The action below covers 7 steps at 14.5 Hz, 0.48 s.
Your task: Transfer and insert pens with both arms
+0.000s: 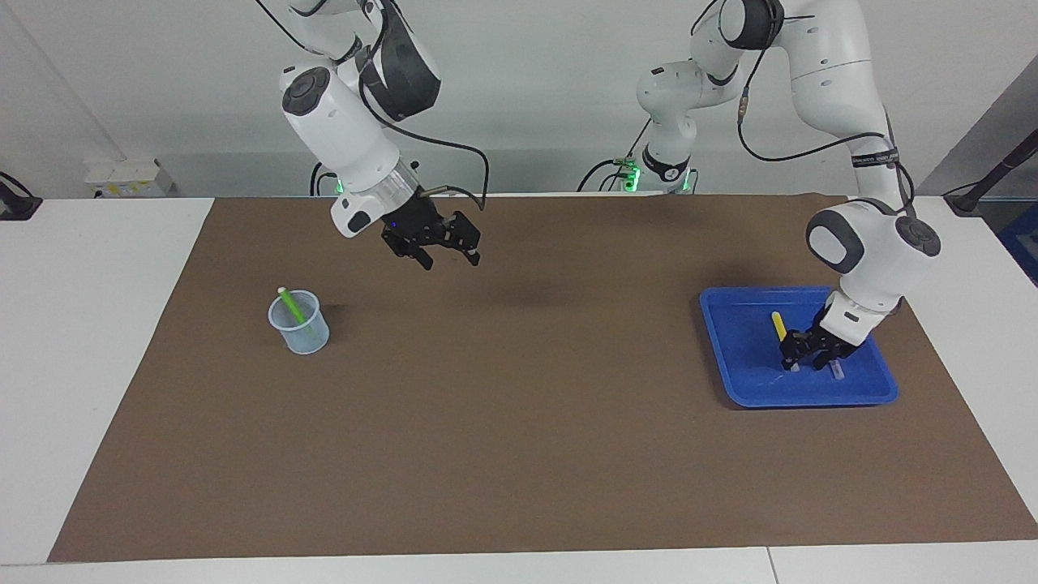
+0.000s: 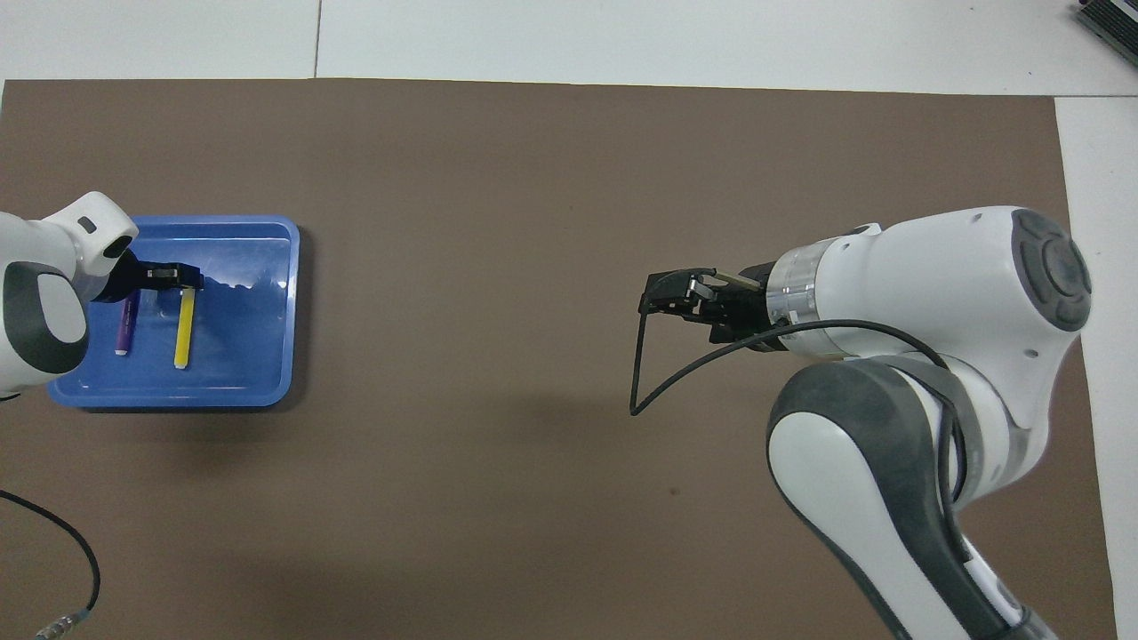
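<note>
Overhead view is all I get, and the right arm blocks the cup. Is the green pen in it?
Observer: Yes. The green pen leans inside the clear cup, whitish end up.
Operator: Right end effector over the cup?
Observer: No. The right end effector hangs open and empty over the brown mat, off to the cup's side.
Operator: Left end effector down in the tray?
Observer: Yes. The left end effector is low in the blue tray, at the yellow pen; contact unclear.
</note>
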{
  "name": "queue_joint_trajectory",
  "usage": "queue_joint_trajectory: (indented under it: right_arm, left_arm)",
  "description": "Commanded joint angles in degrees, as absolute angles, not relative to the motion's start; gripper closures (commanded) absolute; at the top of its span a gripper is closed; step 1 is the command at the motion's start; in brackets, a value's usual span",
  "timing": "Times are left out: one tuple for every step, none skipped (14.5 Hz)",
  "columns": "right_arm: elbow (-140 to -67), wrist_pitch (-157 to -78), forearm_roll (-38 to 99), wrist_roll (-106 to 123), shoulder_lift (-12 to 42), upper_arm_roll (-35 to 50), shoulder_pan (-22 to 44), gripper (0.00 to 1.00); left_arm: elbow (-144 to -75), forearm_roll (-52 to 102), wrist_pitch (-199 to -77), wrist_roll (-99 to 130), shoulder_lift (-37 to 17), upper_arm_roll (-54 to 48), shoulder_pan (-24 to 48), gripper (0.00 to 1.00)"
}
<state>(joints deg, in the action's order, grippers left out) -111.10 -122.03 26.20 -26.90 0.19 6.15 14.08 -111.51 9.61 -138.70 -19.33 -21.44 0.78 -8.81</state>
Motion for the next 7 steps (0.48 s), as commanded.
queue_joint_trajectory:
  right_arm:
    - [-111.45, -124.1, 27.77, -31.11, 0.44, 6.06, 15.55, 0.0]
    - [-111.45, -124.19, 28.73, -31.46, 0.44, 6.06, 15.64, 0.0]
    - [-111.45, -124.28, 30.13, -31.55, 0.44, 6.06, 15.64, 0.0]
    - [-111.45, -124.28, 30.58, -31.55, 0.44, 6.06, 15.64, 0.0]
    - [-111.45, -124.28, 30.59, -31.64, 0.35, 6.06, 15.73, 0.0]
    - [-111.36, -124.28, 30.59, -31.73, 0.35, 6.06, 15.73, 0.0]
    - [-111.36, -125.06, 30.59, -31.73, 0.44, 6.06, 15.73, 0.0]
  left_arm:
    - [-111.97, 9.67, -137.81, -20.48, -21.18, 0.44, -9.41, 0.41]
    - [-111.97, 9.67, -137.9, -20.39, -21.18, 0.44, -9.4, 0.43]
    - [-111.97, 9.67, -138.07, -20.39, -21.27, 0.44, -9.4, 0.46]
    - [-111.97, 9.67, -138.25, -20.39, -21.27, 0.44, -9.32, 0.49]
    - [-111.97, 9.67, -138.34, -20.3, -21.27, 0.44, -9.32, 0.53]
    - [-111.97, 9.67, -138.43, -20.22, -21.27, 0.44, -9.32, 0.58]
    - [-112.06, 9.67, -138.34, -20.21, -21.27, 0.53, -9.32, 0.64]
